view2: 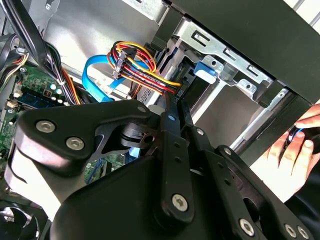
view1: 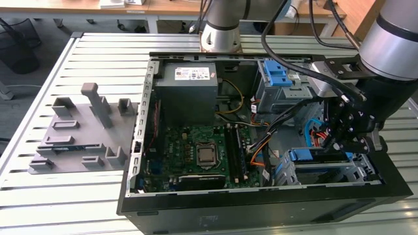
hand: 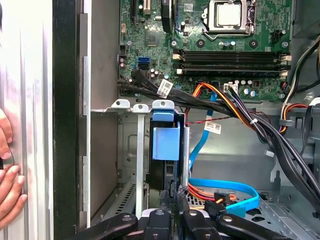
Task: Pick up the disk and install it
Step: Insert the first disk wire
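Observation:
The disk (view1: 307,155) stands on edge in the metal drive cage (view1: 330,172) at the front corner of the open computer case, on the exterior view's right. Its blue carrier (hand: 165,142) fills a cage slot in the first wrist view, and the rest of it is hidden inside the cage. My gripper (view1: 334,147) hangs right over it. The black fingers (hand: 160,216) press against both sides of the disk's near edge, so the gripper (hand: 172,214) is shut on it. In the second wrist view the gripper (view2: 172,107) points into the cage.
Orange, red and black cables (hand: 220,100) and a blue ribbon cable (hand: 225,187) run close beside the cage. A person's hands are beside the case's outer wall. The power supply (view1: 189,88), motherboard (view1: 202,152) and a grey fixture plate (view1: 78,132) lie toward the exterior view's left.

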Available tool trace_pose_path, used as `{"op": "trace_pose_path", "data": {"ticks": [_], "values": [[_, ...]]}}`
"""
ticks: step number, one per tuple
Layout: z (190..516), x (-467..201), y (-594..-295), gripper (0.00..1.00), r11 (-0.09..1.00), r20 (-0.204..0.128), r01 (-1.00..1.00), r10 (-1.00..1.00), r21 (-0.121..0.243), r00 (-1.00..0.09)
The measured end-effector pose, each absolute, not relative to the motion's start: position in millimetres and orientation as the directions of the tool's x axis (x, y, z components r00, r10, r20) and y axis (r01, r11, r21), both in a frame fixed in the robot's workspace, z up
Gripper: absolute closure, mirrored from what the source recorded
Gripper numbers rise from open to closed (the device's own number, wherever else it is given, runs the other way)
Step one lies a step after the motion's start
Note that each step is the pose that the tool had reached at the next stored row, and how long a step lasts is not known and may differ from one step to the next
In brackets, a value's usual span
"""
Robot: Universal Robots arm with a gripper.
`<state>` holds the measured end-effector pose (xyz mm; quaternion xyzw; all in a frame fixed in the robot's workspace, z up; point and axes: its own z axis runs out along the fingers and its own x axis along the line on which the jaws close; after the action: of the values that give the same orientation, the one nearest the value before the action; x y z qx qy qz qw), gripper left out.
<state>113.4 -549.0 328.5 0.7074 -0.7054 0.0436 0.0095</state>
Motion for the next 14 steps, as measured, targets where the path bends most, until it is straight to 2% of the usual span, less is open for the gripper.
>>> {"op": "trace_pose_path", "data": {"ticks": [6, 7, 14], "values": [[328.8, 113.4, -549.0, 0.82, -0.005, 0.074, -0.999, -0.997, -0.048, 0.001], [329.5, 113.4, -549.0, 0.76, -0.005, 0.075, -0.999, -0.997, -0.048, 0.001], [336.0, 113.5, -548.6, 0.78, -0.005, 0.075, -0.999, -0.997, -0.042, 0.001]]}}
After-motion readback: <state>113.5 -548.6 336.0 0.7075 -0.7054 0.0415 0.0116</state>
